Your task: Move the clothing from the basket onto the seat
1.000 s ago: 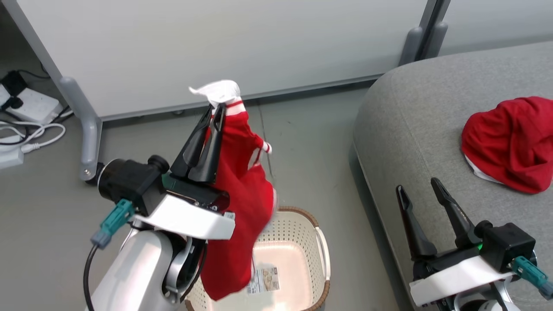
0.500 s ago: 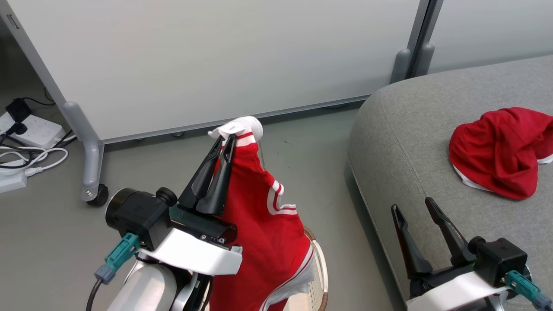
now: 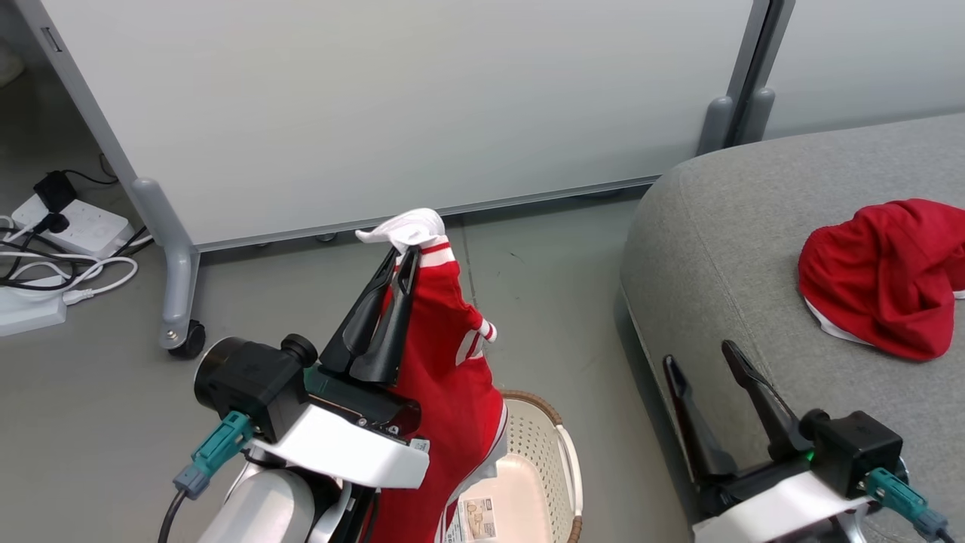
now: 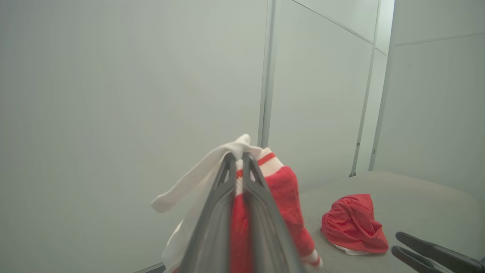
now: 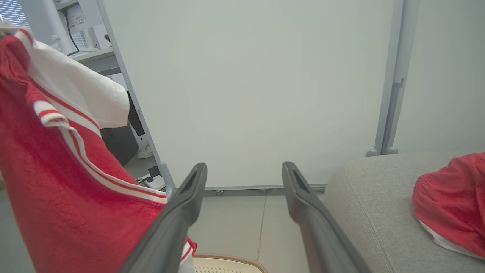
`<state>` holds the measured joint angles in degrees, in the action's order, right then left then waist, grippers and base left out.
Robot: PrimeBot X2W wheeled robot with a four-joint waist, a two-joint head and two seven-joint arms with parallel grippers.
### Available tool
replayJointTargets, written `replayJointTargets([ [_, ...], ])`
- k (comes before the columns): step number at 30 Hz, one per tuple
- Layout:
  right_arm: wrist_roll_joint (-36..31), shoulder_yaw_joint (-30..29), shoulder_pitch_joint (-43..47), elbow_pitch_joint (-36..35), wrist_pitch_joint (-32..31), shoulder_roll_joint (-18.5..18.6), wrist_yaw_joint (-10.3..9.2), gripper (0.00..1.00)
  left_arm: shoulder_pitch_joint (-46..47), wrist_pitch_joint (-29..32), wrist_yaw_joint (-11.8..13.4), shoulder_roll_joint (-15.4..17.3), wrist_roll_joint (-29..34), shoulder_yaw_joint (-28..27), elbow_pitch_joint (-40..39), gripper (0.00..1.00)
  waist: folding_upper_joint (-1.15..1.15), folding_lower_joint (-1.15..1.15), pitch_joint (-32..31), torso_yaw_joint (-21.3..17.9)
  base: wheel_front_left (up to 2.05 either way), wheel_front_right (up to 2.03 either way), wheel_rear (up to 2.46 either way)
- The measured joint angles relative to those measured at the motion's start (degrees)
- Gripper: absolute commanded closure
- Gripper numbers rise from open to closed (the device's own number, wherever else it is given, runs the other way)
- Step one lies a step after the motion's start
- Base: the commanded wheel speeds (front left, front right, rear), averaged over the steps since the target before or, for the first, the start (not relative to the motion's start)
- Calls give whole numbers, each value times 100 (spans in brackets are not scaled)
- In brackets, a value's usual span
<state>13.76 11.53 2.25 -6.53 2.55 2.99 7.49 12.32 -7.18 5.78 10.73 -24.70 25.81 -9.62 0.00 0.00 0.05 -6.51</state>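
My left gripper (image 3: pixel 403 253) is shut on the white-trimmed top of a red garment (image 3: pixel 445 362), which hangs beside the arm above the basket (image 3: pixel 562 445). In the left wrist view the closed left gripper (image 4: pixel 237 155) pinches the same garment (image 4: pixel 288 189). The cream basket sits on the floor, its label showing on the bare bottom. A second red piece of clothing (image 3: pixel 882 279) lies crumpled on the grey seat (image 3: pixel 724 249). Over the seat's near edge, my right gripper (image 3: pixel 697 354) stands open and holds nothing, as its own view of the right gripper (image 5: pixel 244 167) confirms.
A pale partition wall on castered feet (image 3: pixel 181 332) stands behind the basket. A power strip and cables (image 3: pixel 68 241) lie on the floor at the far left. The grey floor (image 3: pixel 543 279) runs between the partition, the basket and the seat.
The head view has shifted. The hanging garment has swung and twisted under the left gripper, which stays shut on it. The right gripper stays open by the seat's edge.
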Motion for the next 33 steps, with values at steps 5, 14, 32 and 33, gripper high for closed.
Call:
replayJointTargets([
  [5, 186, 601, -203, -107, -9, 54, 0, 0, 24, 0, -3, -20, -1, 58, 24, 100, 0, 0, 6, 114, 0, 0, 0],
  [14, 792, 2276, -1035, 252, 54, 169, 0, 0, 207, -53, -43, -134, -18, 157, 137, 100, 0, 0, 102, 382, 0, 0, 0],
  [32, 1505, 3738, -2812, 2557, 744, 20, 0, 100, 345, -92, -169, -218, -60, 377, 270, 100, 0, 0, 243, 645, 0, 0, 0],
  [33, 1546, 3754, -2858, 2601, 779, 13, 0, 100, 345, -111, -187, -224, -97, 374, 268, 100, 0, 0, 246, 641, 0, 0, 0],
])
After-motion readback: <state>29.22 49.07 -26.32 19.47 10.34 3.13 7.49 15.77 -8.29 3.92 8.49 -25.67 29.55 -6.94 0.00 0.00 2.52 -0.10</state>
